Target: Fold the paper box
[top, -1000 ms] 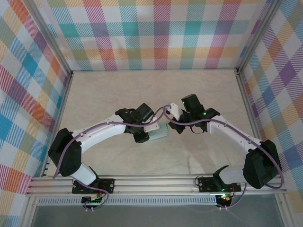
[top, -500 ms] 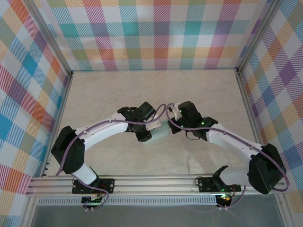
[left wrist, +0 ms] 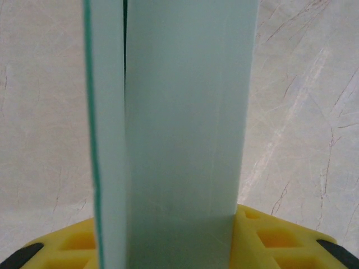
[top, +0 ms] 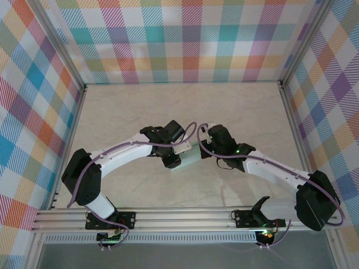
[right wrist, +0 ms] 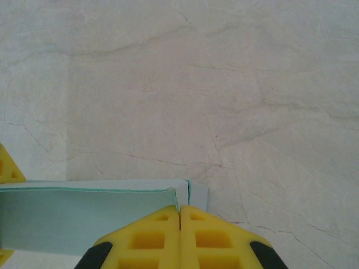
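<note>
Left tool (left wrist: 171, 238) clamps the paper box (left wrist: 185, 112) half-open; right tool (right wrist: 179, 216) sits closed at its end.

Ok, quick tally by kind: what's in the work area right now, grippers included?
paper box: 1
grippers: 2, the left gripper closed on the box and the right gripper shut at its end
total: 3

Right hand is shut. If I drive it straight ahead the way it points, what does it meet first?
The paper box: its end edge sits right in front of the right hand, maybe touching the tips. Beyond it is bare table.
</note>
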Available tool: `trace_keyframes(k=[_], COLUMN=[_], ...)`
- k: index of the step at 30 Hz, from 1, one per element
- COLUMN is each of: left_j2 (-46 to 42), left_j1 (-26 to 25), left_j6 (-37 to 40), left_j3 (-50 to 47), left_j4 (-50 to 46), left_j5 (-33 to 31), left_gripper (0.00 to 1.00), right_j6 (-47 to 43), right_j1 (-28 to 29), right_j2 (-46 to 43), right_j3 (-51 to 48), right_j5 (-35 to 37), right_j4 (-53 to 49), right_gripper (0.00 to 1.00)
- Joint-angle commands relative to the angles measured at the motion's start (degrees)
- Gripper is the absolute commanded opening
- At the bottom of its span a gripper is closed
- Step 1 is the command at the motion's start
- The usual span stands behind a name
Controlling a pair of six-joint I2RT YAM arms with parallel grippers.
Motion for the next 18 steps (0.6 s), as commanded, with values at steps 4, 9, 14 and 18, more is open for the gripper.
trace_keyframes(k=[4,9,14,18], left_j2=[1.41,1.93,4.22,6.28], left_j1=[0.01,0.05,0.24,0.6], left_j6=[0.03,1.49,5.41,8.63], left_j3=[-2.08,-2.36,0.24,2.43], left_j4=[-2.58,-2.46,-2.39,-2.19], left_j5=[4.0,2.09,0.73,-0.26], left_gripper=[0.42,0.43,0.43,0.43], right_j6=[1.23,-0.28,-1.41,-1.41], right_j1=[0.7,0.83,0.91,0.85], right_j2=[-0.66,-1.23,-1.2,-0.67], right_j3=[-3.97,-6.36,-8.97,-10.11], right_j5=[4.02,3.72,3.12,3.55], right_j4=[1.49,3.53,7.62,8.95], right_gripper=[0.0,0.0,0.0,0.0])
